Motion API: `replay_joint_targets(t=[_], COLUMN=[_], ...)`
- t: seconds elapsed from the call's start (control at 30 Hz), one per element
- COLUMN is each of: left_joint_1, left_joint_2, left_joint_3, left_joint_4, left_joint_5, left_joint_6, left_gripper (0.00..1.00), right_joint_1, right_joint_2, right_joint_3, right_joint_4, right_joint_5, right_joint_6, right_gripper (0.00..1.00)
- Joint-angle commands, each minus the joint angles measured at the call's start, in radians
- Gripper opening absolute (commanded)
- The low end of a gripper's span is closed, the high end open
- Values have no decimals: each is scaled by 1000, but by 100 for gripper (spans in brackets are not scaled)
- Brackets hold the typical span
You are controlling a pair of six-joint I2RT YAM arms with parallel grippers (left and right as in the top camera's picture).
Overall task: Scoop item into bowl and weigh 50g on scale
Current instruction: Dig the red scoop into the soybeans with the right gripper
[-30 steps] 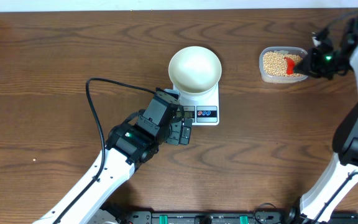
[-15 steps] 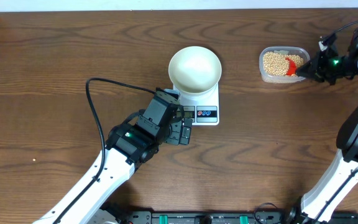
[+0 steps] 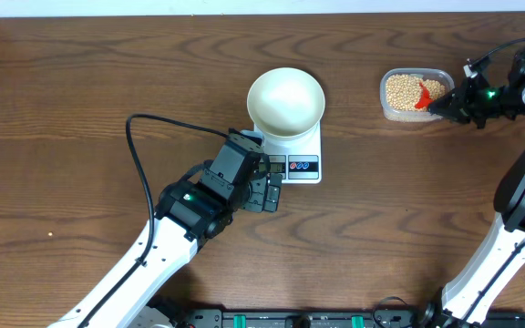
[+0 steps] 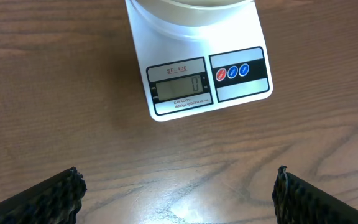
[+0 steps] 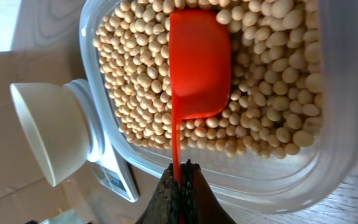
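The white bowl (image 3: 285,98) stands empty on the white scale (image 3: 297,155). In the left wrist view the scale (image 4: 197,74) shows 0 on its display. Pale tan beans (image 3: 404,92) fill a clear plastic tub (image 3: 390,109) at the right. My right gripper (image 3: 447,104) is shut on the handle of a red scoop (image 5: 196,68), whose cup lies on the beans (image 5: 272,93) in the tub (image 5: 291,186). The scoop also shows in the overhead view (image 3: 423,95). My left gripper (image 3: 270,193) is open and empty, just in front of the scale.
The left arm's black cable (image 3: 139,146) loops over the table left of the scale. The bowl and scale also show at the left of the right wrist view (image 5: 48,134).
My right gripper has moved down a little, and the red scoop still sits in the tub. The left arm has not moved.
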Motion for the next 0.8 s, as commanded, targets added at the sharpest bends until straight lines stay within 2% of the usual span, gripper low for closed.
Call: replay_joint_targets(t=[0.0, 0.27, 0.77], left_joint_1=[0, 0, 0], left_joint_2=[0, -1, -1], left_joint_3=[-8, -8, -8], left_joint_4=[-3, -3, -3], left_joint_5=[-12, -12, -12], left_joint_6=[-2, -1, -2], left_gripper=[98, 99, 98], right_joint_1=[-18, -72, -134], right_joint_2=[51, 51, 51], right_joint_3=[-13, -13, -13], right_joint_4=[-13, -76, -98], right_joint_5=[-71, -132, -301], right_joint_6=[-49, -157, -227], right_gripper=[1, 1, 1])
